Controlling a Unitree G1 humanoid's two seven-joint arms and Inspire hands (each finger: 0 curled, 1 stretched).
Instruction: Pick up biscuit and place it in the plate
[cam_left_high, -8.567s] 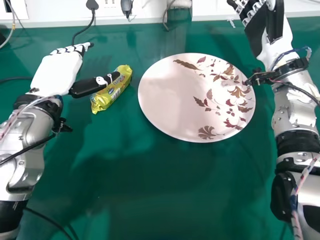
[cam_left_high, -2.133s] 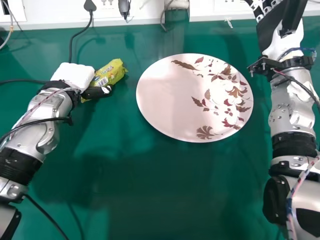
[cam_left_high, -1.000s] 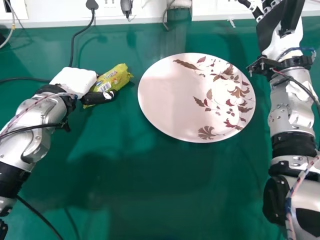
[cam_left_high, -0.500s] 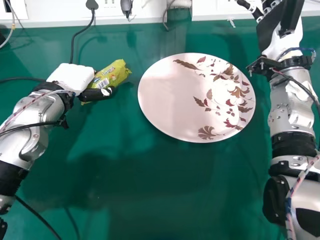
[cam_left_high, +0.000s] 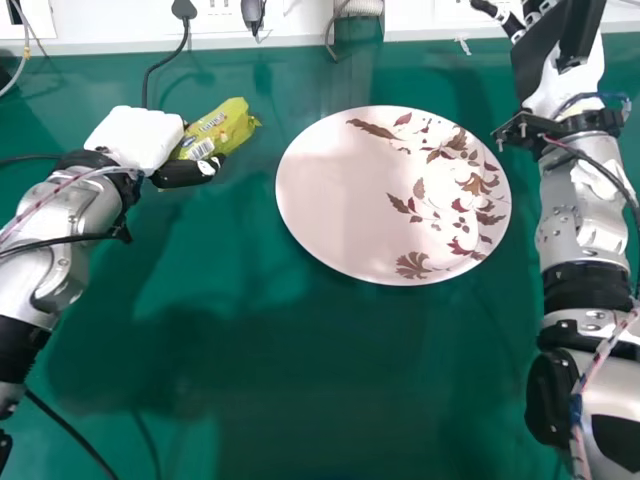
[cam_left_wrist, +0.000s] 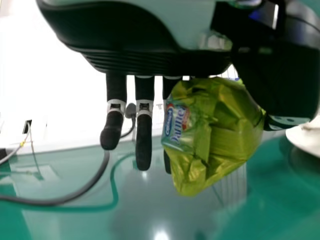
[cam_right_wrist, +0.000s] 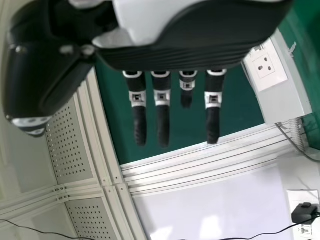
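Yellow-green biscuit packet (cam_left_high: 222, 125), in the left hand (cam_left_high: 136, 138), has just shifted: against the frame half a second back, hand and packet sit farther from the robot and slightly more to its left. The plate (cam_left_high: 325, 205) lies to the packet's right, near but apart. The move therefore brings the packet no nearer the plate (perhaps part of the lift, though this is inference). The packet looks raised off the table (cam_left_high: 300, 380) in the left wrist view; its height cannot be judged. Pick-up appears achieved, placing not done.

Left hand state: partly closed, with the thumb (cam_left_high: 185, 173) against one side of the packet and fingers opposite; other fingers (cam_left_wrist: 144, 145) hang fairly straight beside it, taking no visible part in the hold. The grip probably depends on few contacts, so the packet could twist or slip during the carry. Next step, as judged: carry it rightward over the rim, lower it, then release.

Compared with the earliest frame: the packet lay on the table then, the thumb across it and the fingers extended; it is now grasped and its printed face is turned differently. The plate has not moved. Right hand (cam_left_high: 560, 75) is farther to the robot's right than in that frame, its fingers extended and holding nothing (idle for this task, it seems)
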